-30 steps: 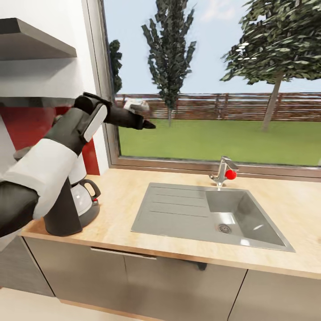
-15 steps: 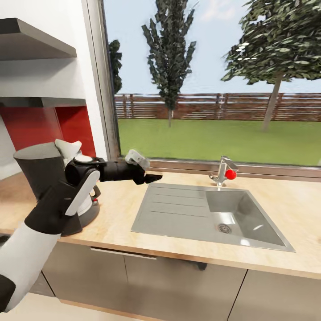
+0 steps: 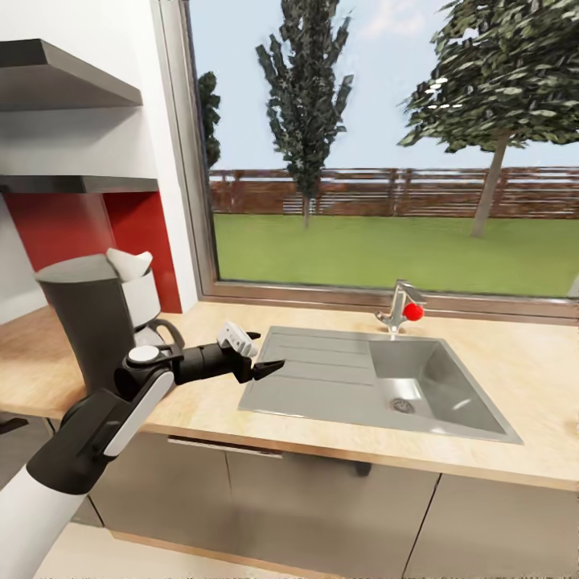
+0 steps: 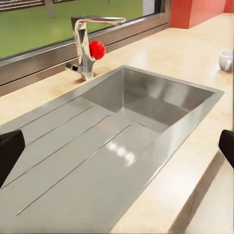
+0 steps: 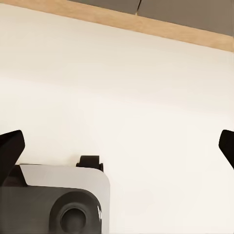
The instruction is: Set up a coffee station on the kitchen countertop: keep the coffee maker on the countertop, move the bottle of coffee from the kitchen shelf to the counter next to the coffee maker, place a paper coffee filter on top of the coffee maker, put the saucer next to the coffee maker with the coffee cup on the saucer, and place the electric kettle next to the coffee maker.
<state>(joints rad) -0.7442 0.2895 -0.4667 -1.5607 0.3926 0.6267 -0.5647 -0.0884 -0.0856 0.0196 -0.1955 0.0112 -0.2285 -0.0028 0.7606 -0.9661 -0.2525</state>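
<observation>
Kitchen countertop [image 3: 515, 362], light wood grain on grey cabinet fronts, running under a wide window [image 3: 386, 145] that looks onto grass, trees and a brown fence.

Sink [image 3: 378, 386]: steel, set into the worktop, ribbed drainer toward the robot's left, basin toward its right. Tap [image 3: 398, 310] behind the basin, metal with a red knob.

Coffee maker [image 3: 100, 326]: tall dark grey body, standing on the worktop at the left end, well apart from the sink. White filter basket at its top; black carafe handle showing just beside the arm.

Shelves [image 3: 68, 80]: grey, on the wall above the coffee maker, with a red wall panel beneath.

Left gripper [image 3: 259, 355]: held over the worktop at the drainer's near-left corner, fingers spread apart, nothing between them. In the left wrist view its two dark fingertips [image 4: 10, 151] frame the drainer and basin.

Cup [image 4: 225, 61]: small, white, on the worktop beyond the far end of the sink, seen in the left wrist view.

Right gripper [image 5: 117, 146]: fingers spread wide over a pale floor [image 5: 122, 83], holding nothing; part of the robot's grey-and-white base [image 5: 58, 200] lies below it.
</observation>
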